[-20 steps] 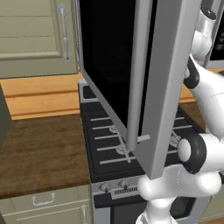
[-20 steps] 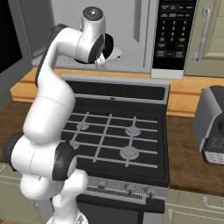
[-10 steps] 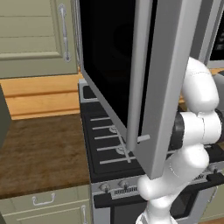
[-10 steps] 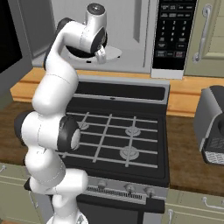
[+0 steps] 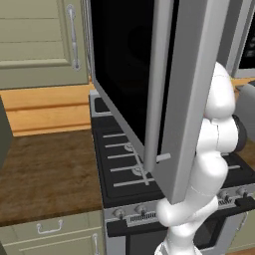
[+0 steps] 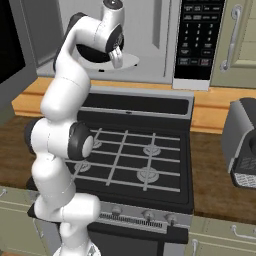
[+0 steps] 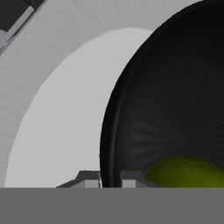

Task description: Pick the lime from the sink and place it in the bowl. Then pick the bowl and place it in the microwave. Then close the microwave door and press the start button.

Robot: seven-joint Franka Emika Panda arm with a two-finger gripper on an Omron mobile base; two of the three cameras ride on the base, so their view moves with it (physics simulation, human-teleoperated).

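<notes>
Setting the bowl down inside the microwave

We judge we are on the second step: our gripper [image 7: 109, 178] is clenched on the rim of the black bowl [image 7: 175, 109], one finger inside and one outside, with the lime [image 7: 186, 171] lying in the bowl's bottom; the bowl sits over the pale turntable plate [image 6: 127, 61] inside the microwave [image 6: 150, 45]. Next we need to loosen the jaws, draw the hand straight back out of the microwave without dragging the rim, then swing round to the microwave door [image 5: 172, 99], which stands wide open over the stove [image 6: 135, 160]. We cannot tell whether the bowl already rests on the plate; our own arm hides most of it from the right base view
</notes>
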